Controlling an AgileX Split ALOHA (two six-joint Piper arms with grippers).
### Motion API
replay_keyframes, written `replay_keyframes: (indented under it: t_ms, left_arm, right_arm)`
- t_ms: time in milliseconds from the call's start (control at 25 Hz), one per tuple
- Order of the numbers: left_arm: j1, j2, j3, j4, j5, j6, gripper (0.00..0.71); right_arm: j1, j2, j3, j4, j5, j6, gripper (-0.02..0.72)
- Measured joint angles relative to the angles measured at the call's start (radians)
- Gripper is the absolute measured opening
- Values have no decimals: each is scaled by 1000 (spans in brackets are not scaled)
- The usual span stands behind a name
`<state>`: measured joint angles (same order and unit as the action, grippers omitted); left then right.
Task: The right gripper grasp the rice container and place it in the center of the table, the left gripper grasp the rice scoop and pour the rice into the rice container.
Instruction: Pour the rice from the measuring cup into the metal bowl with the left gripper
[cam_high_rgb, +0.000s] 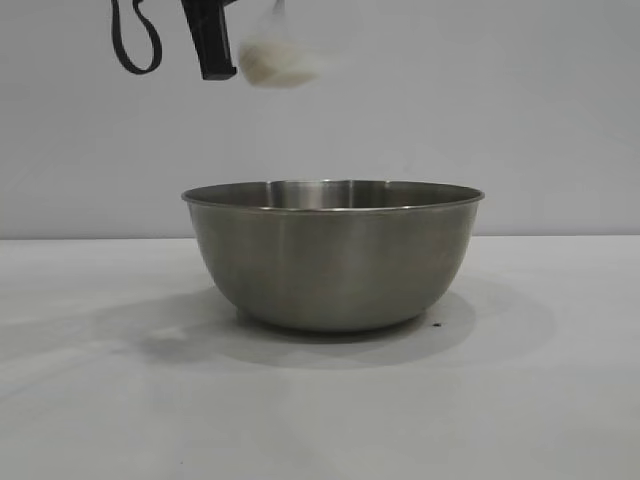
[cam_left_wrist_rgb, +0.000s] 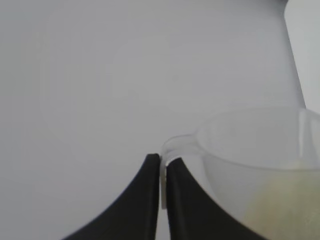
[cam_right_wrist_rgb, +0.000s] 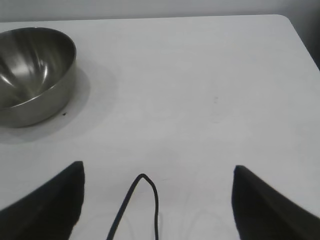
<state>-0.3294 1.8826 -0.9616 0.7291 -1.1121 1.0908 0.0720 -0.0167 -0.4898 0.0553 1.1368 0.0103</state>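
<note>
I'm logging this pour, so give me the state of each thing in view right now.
rice container: upright on the table, empty.
rice scoop: held above the container, rice inside.
left gripper: shut on the scoop's handle.
right gripper: open, holding nothing.

Ext. cam: level w/ table (cam_high_rgb: 320, 420), close, facing rice container (cam_high_rgb: 332, 255). L wrist cam: right behind left gripper (cam_left_wrist_rgb: 163, 165), facing blank wall. R wrist cam: looks down over table; shares container w/ ext.
</note>
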Motion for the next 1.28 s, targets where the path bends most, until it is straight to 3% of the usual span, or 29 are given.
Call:
replay_keyframes:
  t_ms: [440,1280]
  left_arm:
    - [-1,39,0,64,32,282,0]
    - [-18,39,-1,126,41,584,0]
  right_arm:
    - [0,0,0,0,0,0,562]
    - [0,0,0,0,0,0,562]
